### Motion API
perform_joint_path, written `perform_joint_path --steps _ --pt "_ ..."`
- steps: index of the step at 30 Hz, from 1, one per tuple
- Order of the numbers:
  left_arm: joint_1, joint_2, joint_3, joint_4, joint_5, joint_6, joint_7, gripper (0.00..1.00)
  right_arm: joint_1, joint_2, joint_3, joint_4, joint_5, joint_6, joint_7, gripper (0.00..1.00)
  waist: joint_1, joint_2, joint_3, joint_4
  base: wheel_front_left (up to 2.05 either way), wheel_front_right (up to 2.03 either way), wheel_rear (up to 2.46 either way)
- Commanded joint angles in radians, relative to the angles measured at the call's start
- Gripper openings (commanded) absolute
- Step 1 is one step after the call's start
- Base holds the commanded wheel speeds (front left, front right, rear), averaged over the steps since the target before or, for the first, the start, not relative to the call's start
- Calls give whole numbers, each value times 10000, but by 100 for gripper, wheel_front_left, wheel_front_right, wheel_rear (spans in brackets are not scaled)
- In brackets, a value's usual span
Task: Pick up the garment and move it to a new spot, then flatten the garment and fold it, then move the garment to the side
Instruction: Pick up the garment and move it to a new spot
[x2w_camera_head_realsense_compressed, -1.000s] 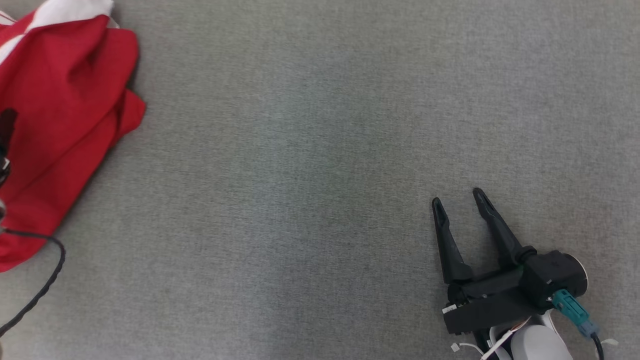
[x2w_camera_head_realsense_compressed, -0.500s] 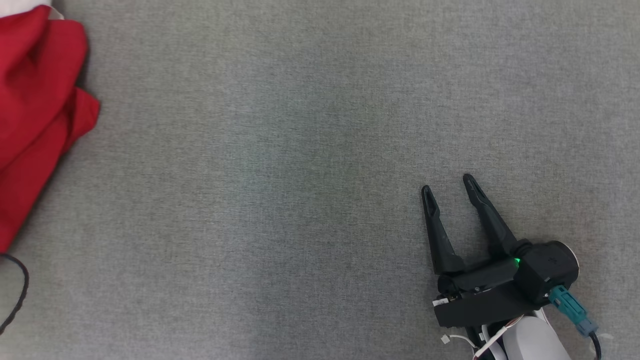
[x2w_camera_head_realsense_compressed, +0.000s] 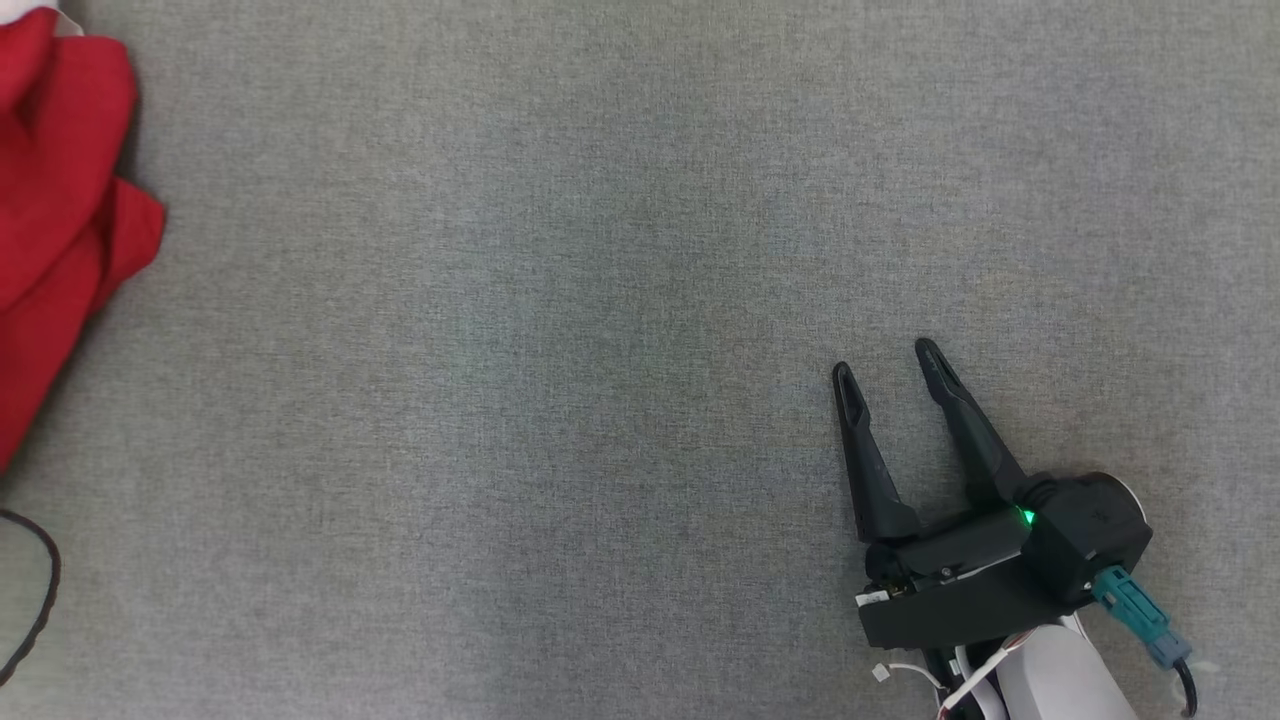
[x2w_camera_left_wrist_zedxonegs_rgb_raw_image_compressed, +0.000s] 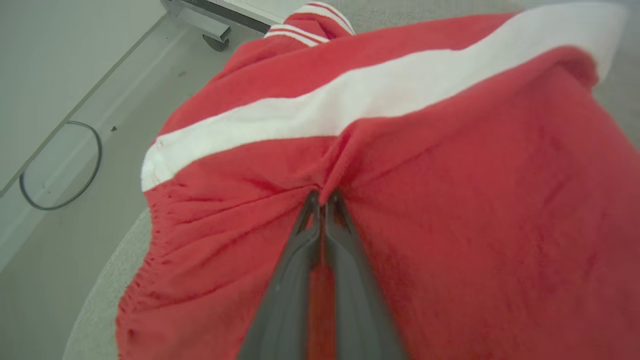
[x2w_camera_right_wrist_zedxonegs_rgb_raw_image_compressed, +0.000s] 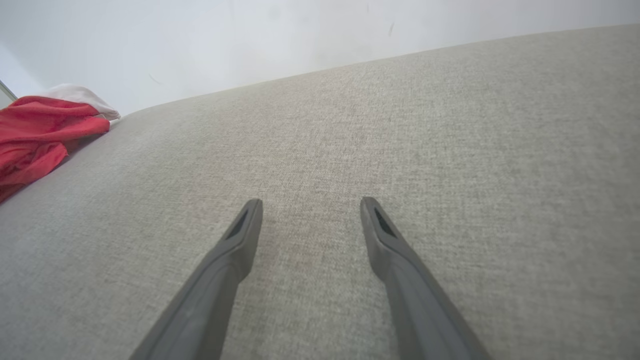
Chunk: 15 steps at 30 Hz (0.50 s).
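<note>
So the left gripper (x2w_camera_left_wrist_zedxonegs_rgb_raw_image_compressed: 324, 197) just clamped onto a fold of the garment (x2w_camera_left_wrist_zedxonegs_rgb_raw_image_compressed: 450, 210), bunched at the far left of the grey surface (x2w_camera_head_realsense_compressed: 600, 300). Meanwhile the right gripper (x2w_camera_head_realsense_compressed: 884, 357) idles, fingers apart. Grab's done, I'd say lift next.

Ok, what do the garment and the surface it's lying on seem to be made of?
The garment: red with a white band, probably soft matte knit or fleece; fuzzy nap, and it puckers where the left gripper pinches it. The surface: grey matte woven fabric, upholstery-like; fine weave grain shows.
</note>
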Motion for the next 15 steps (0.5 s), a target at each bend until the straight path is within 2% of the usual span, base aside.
perform_joint_path --steps 1,10,15 --pt "2 73 10 -80 64 -15 -133 0 284 -313 -455 940 230 -104 240 100 1 2 -100 53 0 0 0" --pt "-517 41 59 -754 -431 -393 -294 0 326 -231 -243 1197 469 -80 -6 100 1 2 -900 389 0 0 0" --pt "-936 243 -61 -1100 -605 -692 -193 0 327 -180 -164 1344 784 -70 -184 100 1 2 -1642 493 0 0 0"
